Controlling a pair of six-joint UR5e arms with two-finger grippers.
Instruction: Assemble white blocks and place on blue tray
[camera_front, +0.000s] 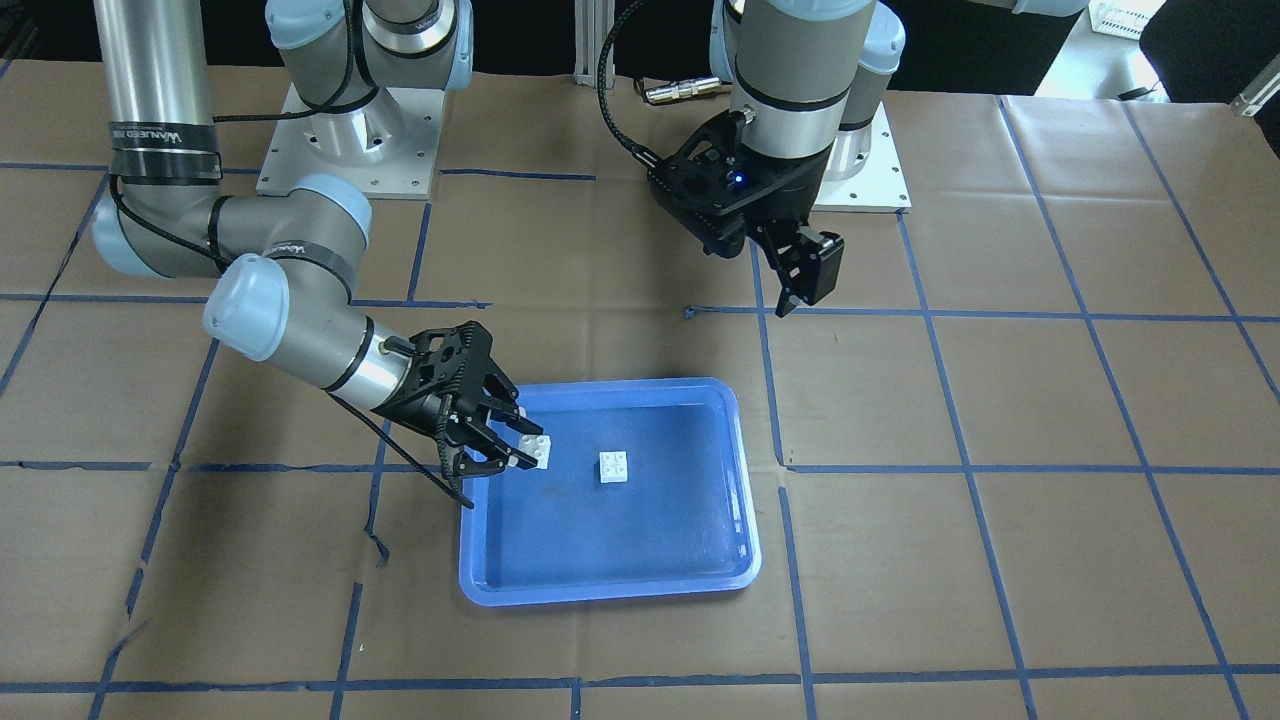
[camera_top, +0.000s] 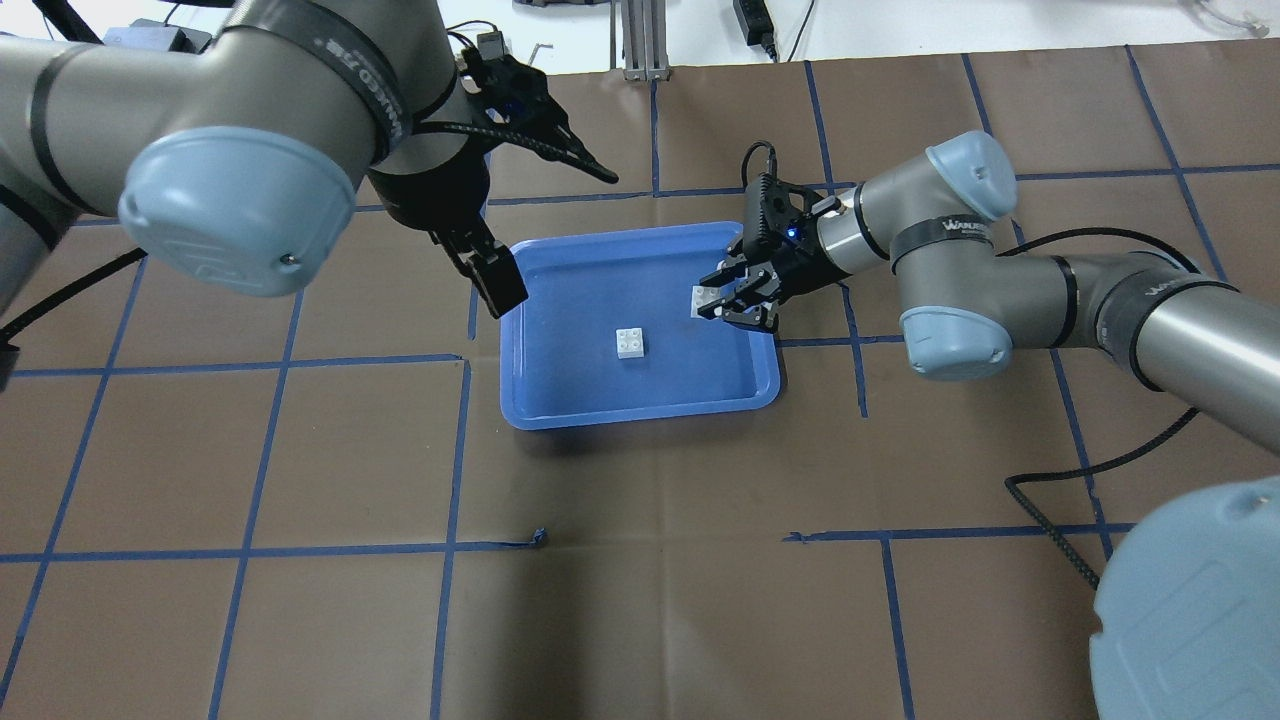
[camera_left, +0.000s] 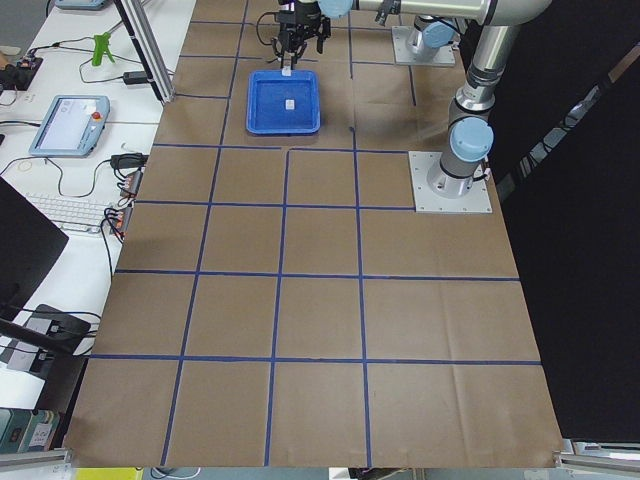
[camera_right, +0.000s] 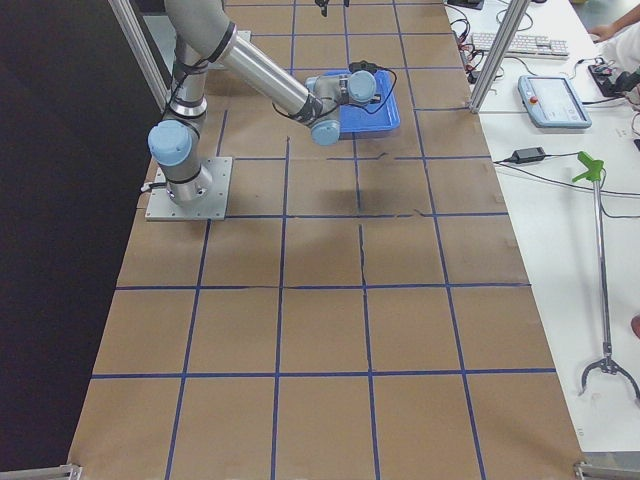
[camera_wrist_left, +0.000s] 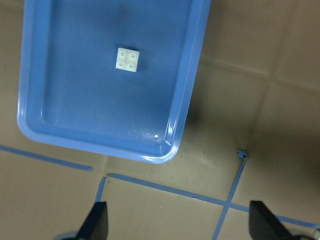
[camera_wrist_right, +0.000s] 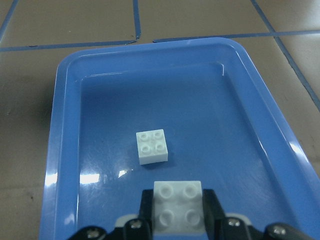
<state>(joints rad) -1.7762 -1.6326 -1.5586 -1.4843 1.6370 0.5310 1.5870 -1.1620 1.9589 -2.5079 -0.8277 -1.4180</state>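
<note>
Right gripper (camera_front: 517, 440) reaches in over the blue tray (camera_front: 610, 596) from the tray's short side nearest the right arm. Its fingers are pinching one white block (camera_wrist_right: 177, 212) by two opposite sides, studs up. The right wrist view shows all four studs between the two black pads. The held block sits just inside the tray rim. It is well above the tray floor, not touching it.

The second white block (camera_front: 614, 467) lies loose on the tray floor near the middle, studs up and flat. It is a short way from the held block and not touching it. The two blocks are not joined.

Left gripper (camera_top: 490, 275) hangs above the table (camera_top: 640, 600) just outside the tray's opposite short side, pointing down. Its fingers are spread wide and hold nothing: in the left wrist view the two fingertips (camera_wrist_left: 97, 222) sit at opposite lower corners, with bare brown paper and blue tape lines between them. The same view shows the loose block inside the tray, well clear of those fingers.

The tray rests flat on the brown paper, near a tape crossing.
</note>
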